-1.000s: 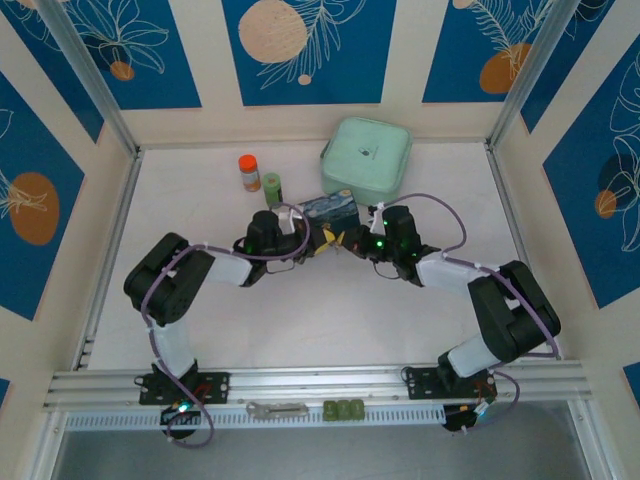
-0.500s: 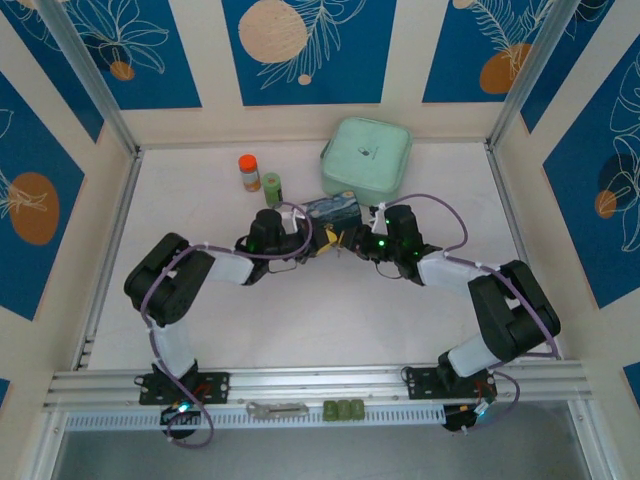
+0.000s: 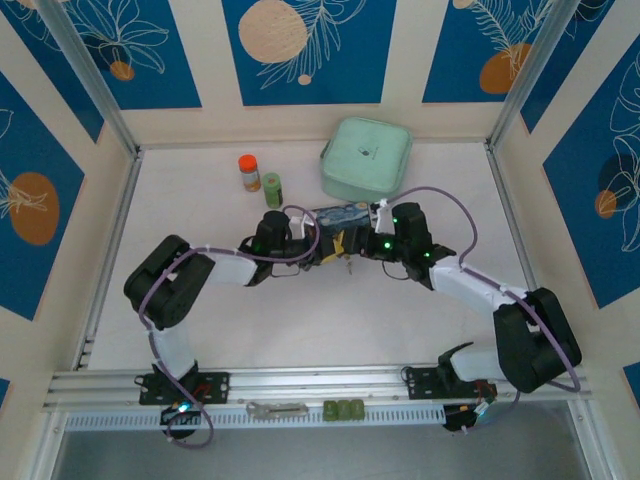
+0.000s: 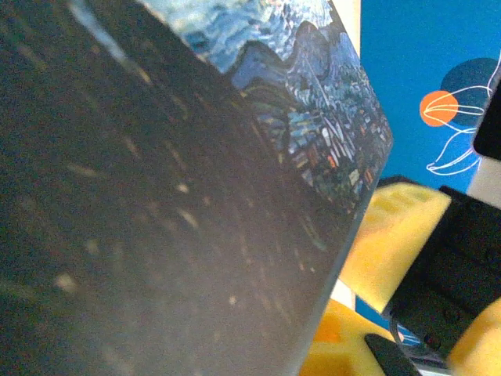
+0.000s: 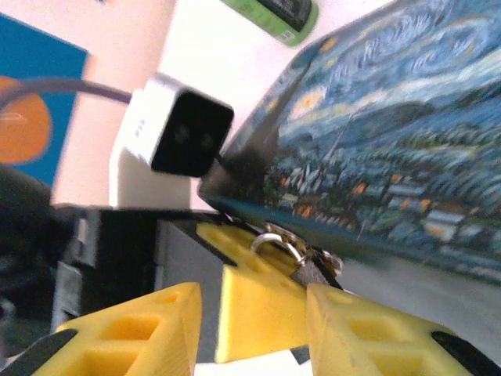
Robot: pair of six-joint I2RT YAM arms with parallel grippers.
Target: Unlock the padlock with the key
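Padlock, by the look of it, is sitting at the tip of the L gripper's yellow pad. Its silvery shackle is pointing up, tucked just under the edge of the starry-night tin. You're probably presenting it that way so the R arm can get at the keyhole. R gripper is standing spread, its fingers either side of that pad, pinching nothing. Key looks to be dangling just below the yellow pads. L gripper: clamping. Both arms are meeting mid-table, right beside the tin. White tabletop is carrying a mint-green case, an orange-capped bottle and a green bottle at the back. Blue leaf-print panels are walling the cell.
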